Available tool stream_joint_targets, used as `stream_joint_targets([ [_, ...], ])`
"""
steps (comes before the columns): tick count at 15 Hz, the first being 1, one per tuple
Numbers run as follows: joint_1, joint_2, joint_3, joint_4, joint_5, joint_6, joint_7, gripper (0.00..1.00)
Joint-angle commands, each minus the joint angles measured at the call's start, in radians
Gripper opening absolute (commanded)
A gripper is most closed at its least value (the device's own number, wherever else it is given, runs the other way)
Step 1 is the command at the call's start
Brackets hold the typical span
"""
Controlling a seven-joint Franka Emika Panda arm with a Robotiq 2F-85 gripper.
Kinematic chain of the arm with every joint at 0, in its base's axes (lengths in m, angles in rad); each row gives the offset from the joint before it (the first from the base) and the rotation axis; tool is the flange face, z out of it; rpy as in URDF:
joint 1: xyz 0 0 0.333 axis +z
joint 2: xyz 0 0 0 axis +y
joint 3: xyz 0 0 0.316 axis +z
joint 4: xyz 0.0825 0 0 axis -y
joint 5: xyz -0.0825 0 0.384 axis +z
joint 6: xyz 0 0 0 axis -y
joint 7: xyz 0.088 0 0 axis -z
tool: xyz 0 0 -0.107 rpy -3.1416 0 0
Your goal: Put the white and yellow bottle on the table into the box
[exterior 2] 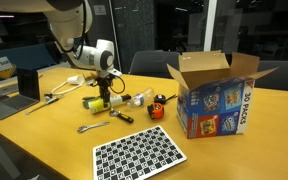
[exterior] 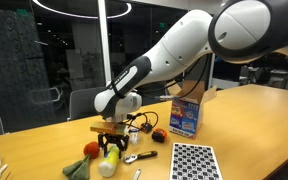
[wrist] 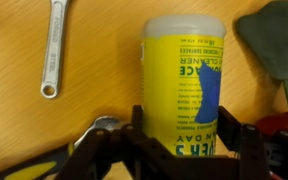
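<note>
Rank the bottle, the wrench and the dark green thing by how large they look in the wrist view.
Bottle, nearest and largest.
Wrench and dark green thing: unranked, since the frame edge cuts the green thing off.

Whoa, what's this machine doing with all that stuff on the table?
A white robot arm is lifting the white and yellow bottle off the table with its claw. In the wrist view, the claw's fingers sit on either side of the bottle, squeezing it. The box stands open further along the table, and the bottle is not in it yet.
</note>
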Motion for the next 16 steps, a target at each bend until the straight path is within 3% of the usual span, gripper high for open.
stream_joint_targets([
  [1, -0.023, -0.153, -0.040, -0.075, -0.036, -0.071, 0.006, 0.47],
  [9, -0.022, -0.434, -0.109, -0.137, -0.256, -0.108, 0.072, 0.47],
  [16, -0.112, -0.668, -0.128, -0.154, -0.506, -0.212, 0.210, 0.47],
])
